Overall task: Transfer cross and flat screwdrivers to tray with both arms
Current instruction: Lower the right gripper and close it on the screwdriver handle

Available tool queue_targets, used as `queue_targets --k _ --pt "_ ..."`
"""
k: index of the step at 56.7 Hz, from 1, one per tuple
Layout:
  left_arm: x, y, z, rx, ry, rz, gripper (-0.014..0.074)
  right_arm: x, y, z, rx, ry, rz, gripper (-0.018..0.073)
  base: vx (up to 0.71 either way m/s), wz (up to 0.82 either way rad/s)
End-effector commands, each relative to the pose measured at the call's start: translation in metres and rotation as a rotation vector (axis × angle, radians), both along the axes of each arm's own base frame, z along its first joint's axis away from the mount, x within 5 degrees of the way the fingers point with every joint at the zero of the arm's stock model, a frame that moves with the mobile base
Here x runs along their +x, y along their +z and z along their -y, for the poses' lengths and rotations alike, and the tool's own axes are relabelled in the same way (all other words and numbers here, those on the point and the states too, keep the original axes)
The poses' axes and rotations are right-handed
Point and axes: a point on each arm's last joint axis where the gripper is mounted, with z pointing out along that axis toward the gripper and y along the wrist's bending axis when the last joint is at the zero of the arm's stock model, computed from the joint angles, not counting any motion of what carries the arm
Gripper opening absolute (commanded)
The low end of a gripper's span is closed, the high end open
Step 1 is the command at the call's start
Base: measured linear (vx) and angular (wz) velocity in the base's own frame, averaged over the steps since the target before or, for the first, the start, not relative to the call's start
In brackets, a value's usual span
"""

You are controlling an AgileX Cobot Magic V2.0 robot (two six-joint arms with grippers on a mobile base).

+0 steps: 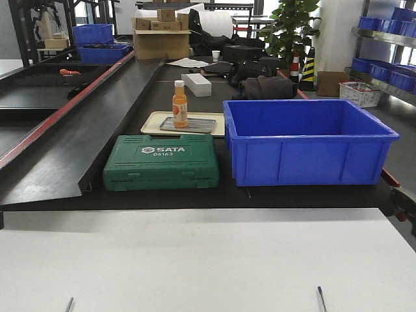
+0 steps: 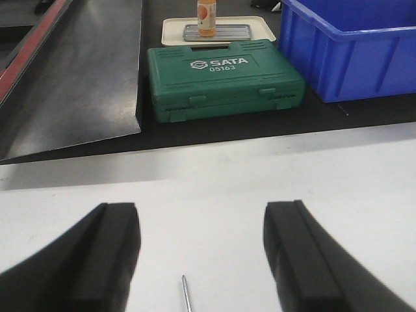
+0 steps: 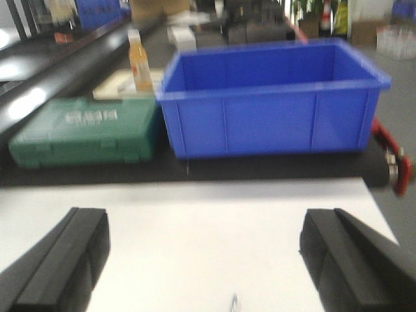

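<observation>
screwdrivers (image 1: 320, 299) lie apart on the white table (image 1: 208, 260), one tip under each wrist, so each arm can take its own. left gripper (image 2: 200, 214) and right gripper (image 3: 205, 218) are spread wide, each straddling a tip. the grey tray (image 1: 198, 125) sits well beyond, bearing an orange bottle (image 1: 180, 104).

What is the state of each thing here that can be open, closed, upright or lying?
Left gripper: fingers open, holding nothing.
Right gripper: fingers open, holding nothing.
Left screwdriver: lying flat on the white table.
Right screwdriver: lying flat on the white table.
Green case: closed.
Orange bottle: upright, capped, on the grey tray.
Blue bin: open top.
</observation>
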Motion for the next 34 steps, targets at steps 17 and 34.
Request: queue_targets --k 17,34 --pt "-0.001 0.019 0.001 -0.025 -0.002 0.095 0.0534 0.123 -0.046 -0.005 -0.102 -0.022 -0.661 0.0550 0.00 0.00" --pt "-0.002 0.016 0.001 -0.020 -0.003 0.059 0.0534 0.173 -0.161 -0.012 -0.095 -0.010 -1.009 0.0548 0.00 0.00"
